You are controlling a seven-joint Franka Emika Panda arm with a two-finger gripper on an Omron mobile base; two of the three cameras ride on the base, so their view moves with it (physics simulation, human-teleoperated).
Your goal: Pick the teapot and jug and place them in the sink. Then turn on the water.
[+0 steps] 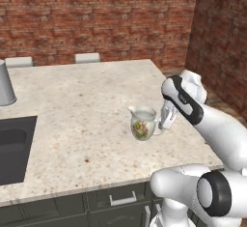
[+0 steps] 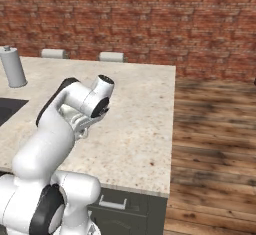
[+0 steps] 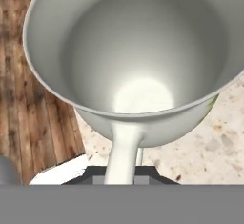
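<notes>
The cream-white jug [image 1: 143, 123], with a red-green floral picture on its belly, stands upright near the right end of the stone counter [image 1: 82, 105]. My gripper [image 1: 163, 123] is at the jug's right side, shut on its handle [image 3: 125, 147]. The hand view looks down into the jug's open mouth [image 3: 138, 51], with the handle running down between my fingers. The dark sink [image 1: 13, 146] lies at the counter's left edge, well away from the jug, and its corner also shows in the right base view [image 2: 7, 108]. The teapot is out of view.
A grey cylinder [image 1: 5, 84] [image 2: 13, 67] stands on the counter behind the sink. Two chair backs [image 1: 87, 57] [image 1: 19, 61] rise beyond the far edge. A brick wall is behind. The counter's right edge [image 2: 172, 129] drops to wooden floor [image 2: 215, 144].
</notes>
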